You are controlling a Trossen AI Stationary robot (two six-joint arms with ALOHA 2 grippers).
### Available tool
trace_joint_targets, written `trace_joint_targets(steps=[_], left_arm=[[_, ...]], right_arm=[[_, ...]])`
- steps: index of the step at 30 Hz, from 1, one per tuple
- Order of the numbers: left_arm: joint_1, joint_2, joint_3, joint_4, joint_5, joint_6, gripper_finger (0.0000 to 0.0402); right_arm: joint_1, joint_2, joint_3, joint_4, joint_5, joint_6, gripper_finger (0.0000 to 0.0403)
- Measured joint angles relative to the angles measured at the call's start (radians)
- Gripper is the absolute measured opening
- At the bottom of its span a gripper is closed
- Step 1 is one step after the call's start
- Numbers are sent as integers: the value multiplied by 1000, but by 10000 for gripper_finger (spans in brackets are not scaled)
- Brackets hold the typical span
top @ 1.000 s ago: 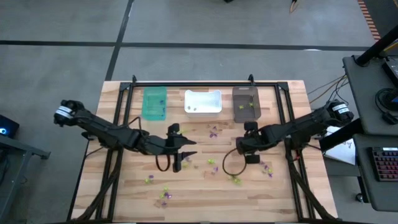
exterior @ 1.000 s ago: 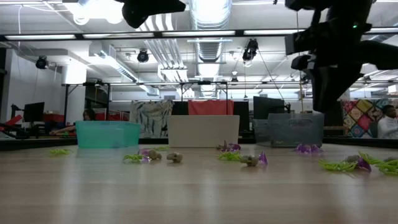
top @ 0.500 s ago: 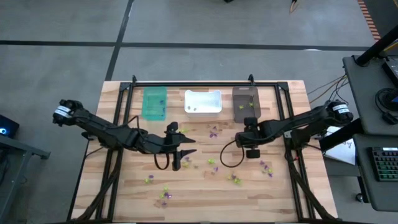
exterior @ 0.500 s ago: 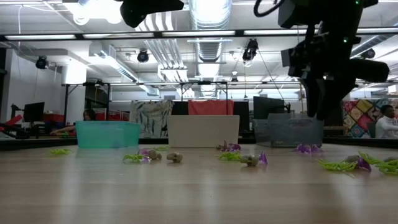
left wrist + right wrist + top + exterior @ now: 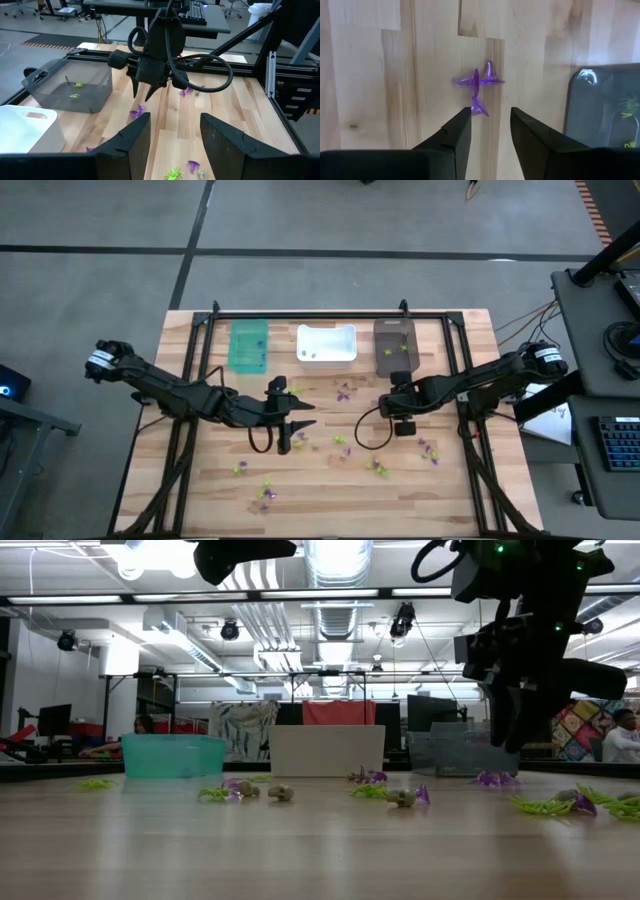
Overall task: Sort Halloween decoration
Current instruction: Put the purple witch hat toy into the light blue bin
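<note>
The right gripper has come down a little near the dark brown bin and now hangs beside it, fingers open and empty. It looks down on a purple cluster, suggesting it has dropped a piece and is lining up another. The left gripper waits at centre frame, fingers open, while trinkets lie scattered across the wooden surface.

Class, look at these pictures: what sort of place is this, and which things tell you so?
Probably a robotics lab or workshop: exposed ceiling ducts, desks with a keyboard, and a wooden table fitted with robot arms.
</note>
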Motion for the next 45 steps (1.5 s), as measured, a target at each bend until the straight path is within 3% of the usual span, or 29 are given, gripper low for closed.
trace_joint_targets(steps=[22, 45], left_arm=[[0, 1, 0, 2, 0, 0, 155], [0, 18, -4, 4, 0, 0, 155]], right_arm=[[-39, 7, 0, 23, -5, 21, 117], [-38, 191, 3, 42, -25, -32, 97]])
